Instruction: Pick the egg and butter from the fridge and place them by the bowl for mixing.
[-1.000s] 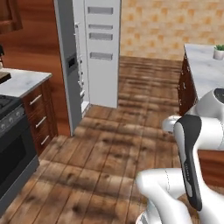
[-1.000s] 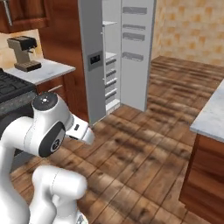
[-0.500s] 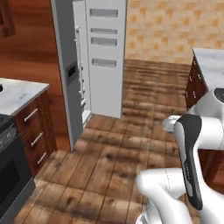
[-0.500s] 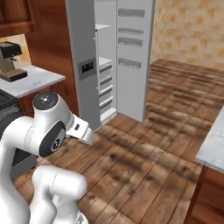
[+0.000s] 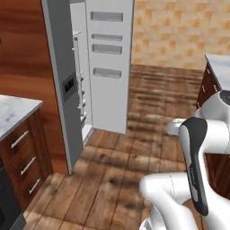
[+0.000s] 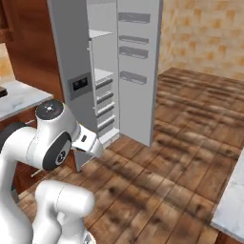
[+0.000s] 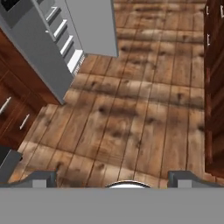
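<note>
The tall grey fridge [image 5: 60, 67] stands ahead on the left, with its black display panel [image 5: 68, 86] facing me. Its door [image 5: 110, 67] is swung wide open, and white shelves [image 6: 103, 75] show inside. In the hand view the fridge [image 7: 33, 41] lies at the upper left and my gripper [image 7: 116, 178] hangs open over bare wooden floor, its fingertips [image 7: 43, 178] wide apart with nothing between them. The egg, the butter and the bowl are out of view.
A marble counter [image 5: 13, 112] over wooden drawers [image 5: 24, 152] stands left of the fridge. A dark wooden cabinet [image 7: 214, 87] runs along the right. Another counter edge [image 6: 231, 205] sits at the lower right. Open wooden floor [image 5: 134, 148] stretches before the fridge.
The whole picture has shifted: the base has driven closer to the fridge, which now looms larger, and the stove and coffee machine have slid mostly out of frame. The gripper stays open.
</note>
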